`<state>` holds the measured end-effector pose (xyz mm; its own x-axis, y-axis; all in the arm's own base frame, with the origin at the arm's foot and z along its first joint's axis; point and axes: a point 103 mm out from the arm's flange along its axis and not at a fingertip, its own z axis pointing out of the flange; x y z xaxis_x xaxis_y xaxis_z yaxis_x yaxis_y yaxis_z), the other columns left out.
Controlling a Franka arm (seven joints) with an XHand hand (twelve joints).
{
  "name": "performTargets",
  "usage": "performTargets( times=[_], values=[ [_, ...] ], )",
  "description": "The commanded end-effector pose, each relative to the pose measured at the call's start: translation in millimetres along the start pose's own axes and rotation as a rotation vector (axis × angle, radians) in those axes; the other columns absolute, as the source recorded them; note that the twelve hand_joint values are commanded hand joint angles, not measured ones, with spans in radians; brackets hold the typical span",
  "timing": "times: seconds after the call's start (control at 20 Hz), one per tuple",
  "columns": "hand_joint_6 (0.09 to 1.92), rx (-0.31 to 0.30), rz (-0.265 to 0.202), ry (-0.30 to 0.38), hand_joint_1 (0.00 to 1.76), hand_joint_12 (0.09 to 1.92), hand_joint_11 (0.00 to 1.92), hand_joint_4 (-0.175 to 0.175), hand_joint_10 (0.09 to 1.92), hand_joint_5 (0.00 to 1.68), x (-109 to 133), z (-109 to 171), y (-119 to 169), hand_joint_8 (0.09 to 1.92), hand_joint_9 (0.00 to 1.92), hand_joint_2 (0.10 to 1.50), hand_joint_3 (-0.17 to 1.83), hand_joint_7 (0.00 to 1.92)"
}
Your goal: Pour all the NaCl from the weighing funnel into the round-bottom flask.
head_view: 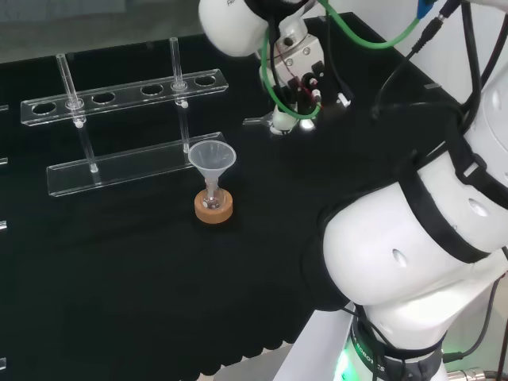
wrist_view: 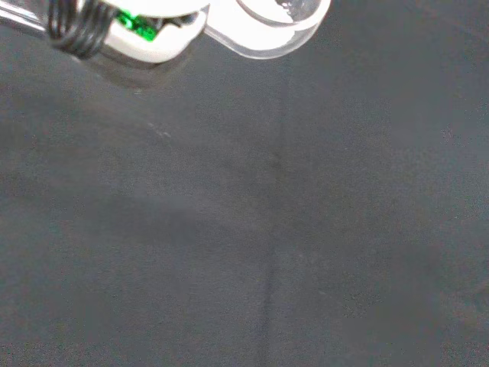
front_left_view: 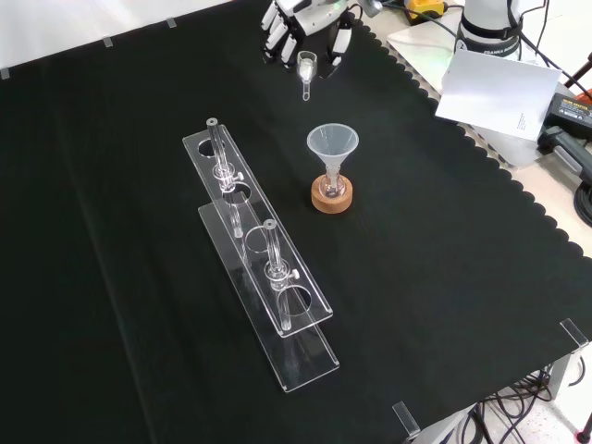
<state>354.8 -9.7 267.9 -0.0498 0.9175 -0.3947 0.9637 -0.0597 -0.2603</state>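
Hand: I see it [front_left_view: 301,23] at the top edge of the front view, above the black cloth of the counter [front_left_view: 444,277], fingers [front_left_view: 277,32] pointing down.
Fingers: curled around the weighing funnel [front_left_view: 307,67], which they hold roughly level with its narrow stem pointing sideways (I cannot tell what is in it).
Flask: a small round-bottom flask [head_view: 212,196] sits upright in a cork ring [head_view: 213,209] near the middle of the cloth.
Funnel: a clear cone-shaped funnel [head_view: 212,158] stands in the flask's neck.
Gap: in the front view the hand and weighing funnel are above the flask, apart from it.
Rack: a clear two-tier rack [front_left_view: 264,268] holding glass tubes lies left of the flask in the front view.
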Motion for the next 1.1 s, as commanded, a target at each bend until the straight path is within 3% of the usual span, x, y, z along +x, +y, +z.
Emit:
performTargets(
  times=[0.05,1.1],
  values=[
    [0.62,0.01,-0.017,-0.03,1.12,1.05,0.82,0.175,0.34,1.28,18.3,-5.6,-1.2,0.65,0.99,0.71,0.54,0.64],
    [0.62,0.057,-0.069,-0.123,1.12,1.04,0.83,0.175,0.33,1.28,42.7,-8.0,9.3,0.65,0.99,0.71,0.54,0.63]
  ],
)
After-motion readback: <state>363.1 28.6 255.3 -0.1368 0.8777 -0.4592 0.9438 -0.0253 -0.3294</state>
